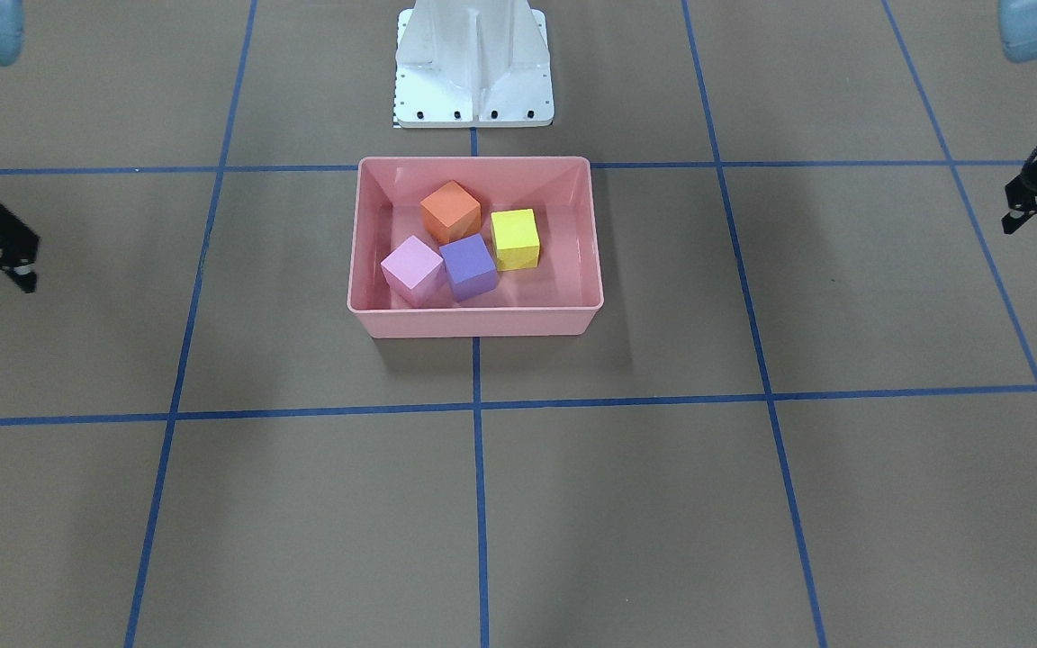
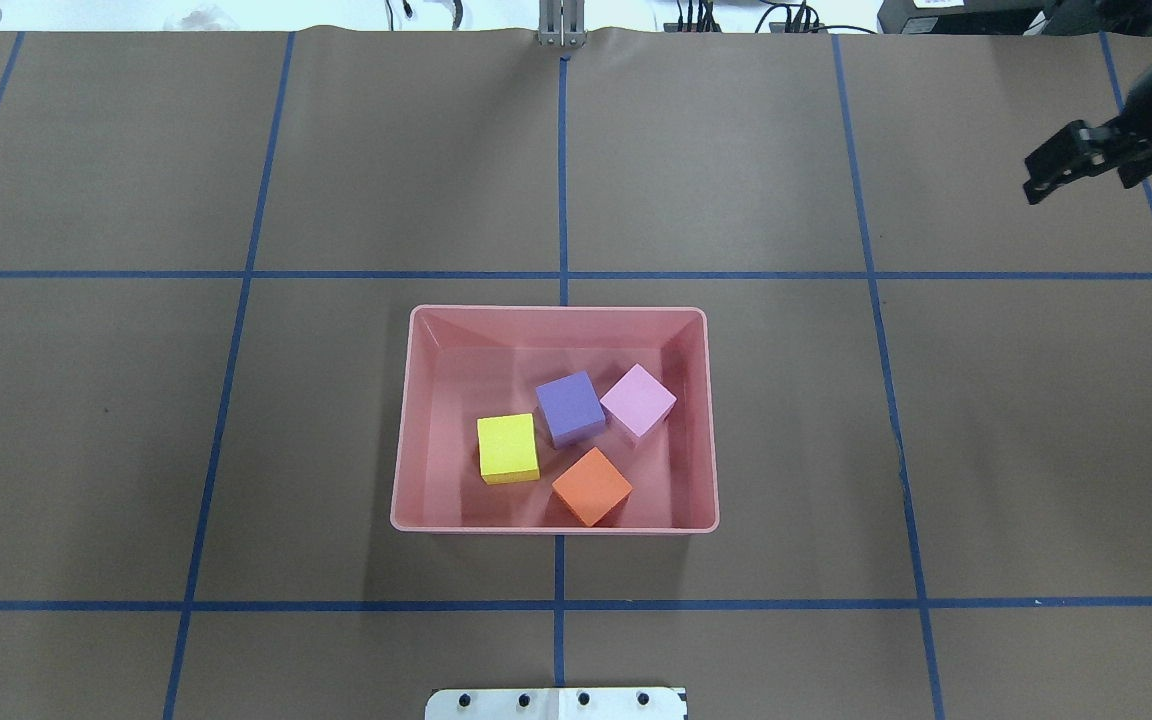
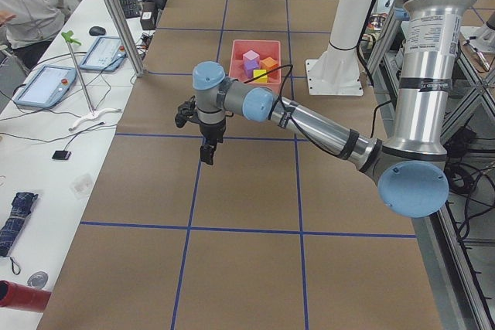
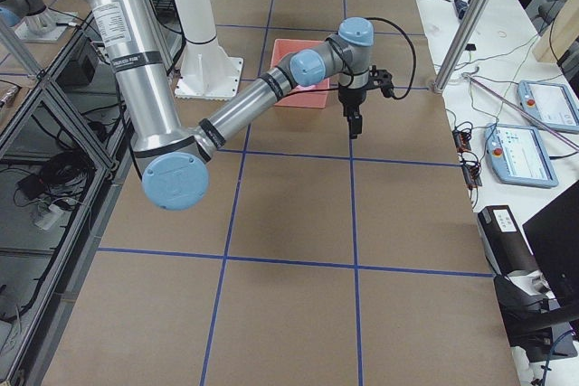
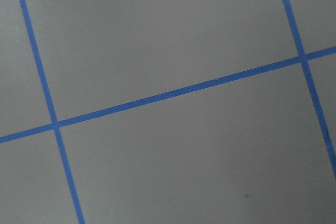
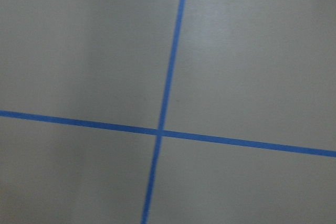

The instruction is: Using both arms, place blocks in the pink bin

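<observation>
where four matte cubes (image 1: 469,265) sit in the glossy pink bin (image 1: 482,322), both jaws empty, wide open

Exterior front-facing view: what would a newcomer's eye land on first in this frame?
The pink bin at the centre of the table, holding the orange block, purple block, yellow block and light pink block clustered together. Then the right tool and the left tool, each far out to its own side, well clear of the bin.
</observation>
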Tool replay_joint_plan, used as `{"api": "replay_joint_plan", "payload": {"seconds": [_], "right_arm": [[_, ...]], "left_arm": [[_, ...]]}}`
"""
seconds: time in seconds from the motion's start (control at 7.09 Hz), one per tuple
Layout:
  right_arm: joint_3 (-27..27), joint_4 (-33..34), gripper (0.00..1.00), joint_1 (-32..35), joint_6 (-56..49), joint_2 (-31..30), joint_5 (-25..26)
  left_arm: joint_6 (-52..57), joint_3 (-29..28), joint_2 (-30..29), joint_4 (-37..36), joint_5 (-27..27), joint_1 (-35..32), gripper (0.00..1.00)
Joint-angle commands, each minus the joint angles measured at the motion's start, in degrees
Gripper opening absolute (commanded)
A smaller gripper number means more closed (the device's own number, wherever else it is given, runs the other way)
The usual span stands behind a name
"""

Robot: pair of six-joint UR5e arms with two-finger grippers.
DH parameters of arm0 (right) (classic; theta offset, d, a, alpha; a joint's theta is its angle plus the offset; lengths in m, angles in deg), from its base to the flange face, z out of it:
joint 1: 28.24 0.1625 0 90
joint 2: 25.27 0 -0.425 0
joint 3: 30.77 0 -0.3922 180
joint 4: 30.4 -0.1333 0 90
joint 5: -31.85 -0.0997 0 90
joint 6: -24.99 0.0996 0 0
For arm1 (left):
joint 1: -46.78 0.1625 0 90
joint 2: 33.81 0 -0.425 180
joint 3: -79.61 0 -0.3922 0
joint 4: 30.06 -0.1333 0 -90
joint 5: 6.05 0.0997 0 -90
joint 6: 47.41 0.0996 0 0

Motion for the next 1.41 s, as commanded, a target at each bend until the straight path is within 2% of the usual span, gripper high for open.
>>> {"api": "replay_joint_plan", "payload": {"seconds": [0.0,0.28,0.42,0.71,0.99,1.27], "right_arm": [[-5.8,0.0,1.0,11.4,-23.7,-6.7,-3.9],[-11.6,-0.1,1.0,18.4,-37.0,-10.4,-5.1],[-11.9,-0.9,1.0,20.6,-37.6,-13.6,-5.1],[-13.8,-8.0,1.0,24.0,-37.2,-20.4,-4.8],[-13.2,-8.9,1.0,24.5,-27.7,-20.6,-5.0],[-13.5,-11.2,1.0,24.5,-26.1,-20.7,-5.0]], "left_arm": [[7.6,-1.2,5.1,0.1,-0.3,-5.9,1.0],[19.0,-7.6,5.8,0.2,-4.7,-11.7,1.0],[23.5,-10.9,5.8,0.6,-6.0,-14.2,1.0],[22.9,-11.3,6.1,0.4,-5.7,-14.5,1.0],[23.5,-10.8,8.0,0.6,-5.5,-14.4,1.0],[23.3,-10.5,8.2,0.8,-5.4,-14.4,1.0]]}}
